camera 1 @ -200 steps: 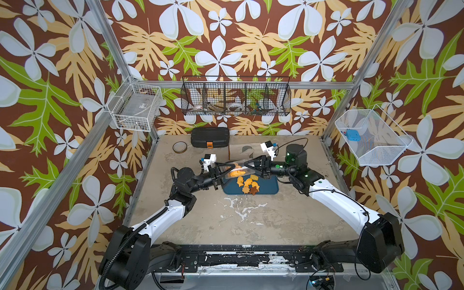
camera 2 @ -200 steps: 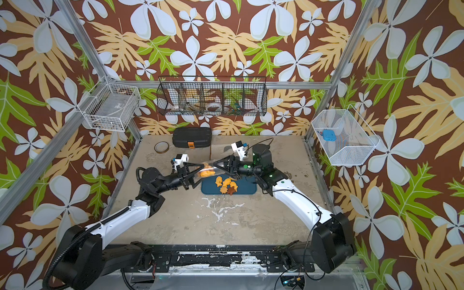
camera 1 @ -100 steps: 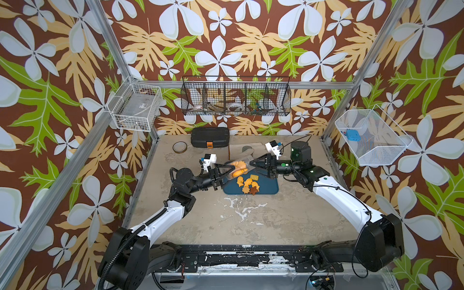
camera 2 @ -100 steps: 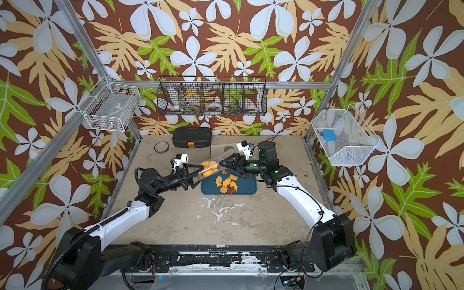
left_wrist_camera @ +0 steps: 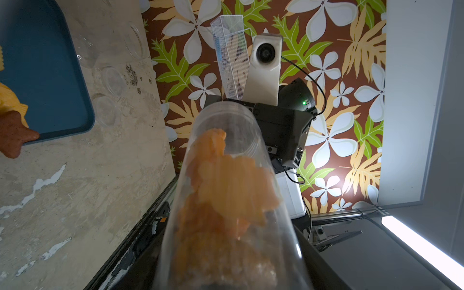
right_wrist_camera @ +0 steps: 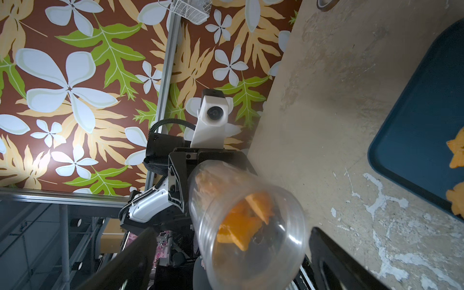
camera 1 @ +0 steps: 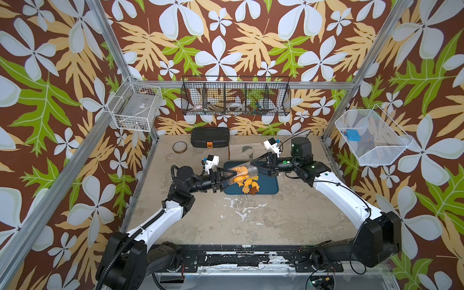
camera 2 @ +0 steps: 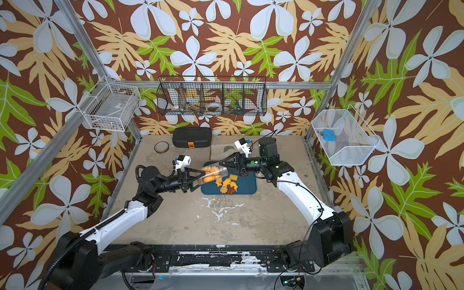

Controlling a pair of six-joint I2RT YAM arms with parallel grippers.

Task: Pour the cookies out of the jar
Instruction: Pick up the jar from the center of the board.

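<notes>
Right, you have the clear plastic jar [camera 1: 242, 173] lying almost level in the air, just above the half of the dark blue rectangular tray [camera 1: 271, 186] nearer your left arm. Your left gripper [camera 1: 229, 177] is clamped on one end of the jar [camera 2: 213, 173], its jaws pressed against the wall. Your right gripper [camera 1: 254, 168] faces it from the opposite side with its jaws spread apart. In the right wrist view its two black fingers [right_wrist_camera: 130, 256] stand clear of the jar [right_wrist_camera: 251, 226] on either side, with its ribbed end between them.

Of the orange-yellow toy cookies [camera 1: 240, 172], several are inside the jar. The left wrist view shows those cookies [left_wrist_camera: 226, 185] only as a blurred orange mass behind the plastic, so you cannot count them. More cookies [camera 2: 227, 184] lie in a loose heap on the tray, right below the end of the jar that points at your right gripper. Among them you can pick out a brown star-shaped cookie [camera 2: 231, 191] at the tray's near rim, with one tip over the edge in the left wrist view [left_wrist_camera: 12, 135]. A pale square cracker [camera 2: 233, 177] sits on the far side of the heap.

Your tray rests on the worn beige tabletop [camera 1: 226, 221]. Well behind it, by the back wall, a black hard case with an orange latch [camera 1: 210, 136] sits just beside a brown tape ring [camera 1: 179, 147].
</notes>
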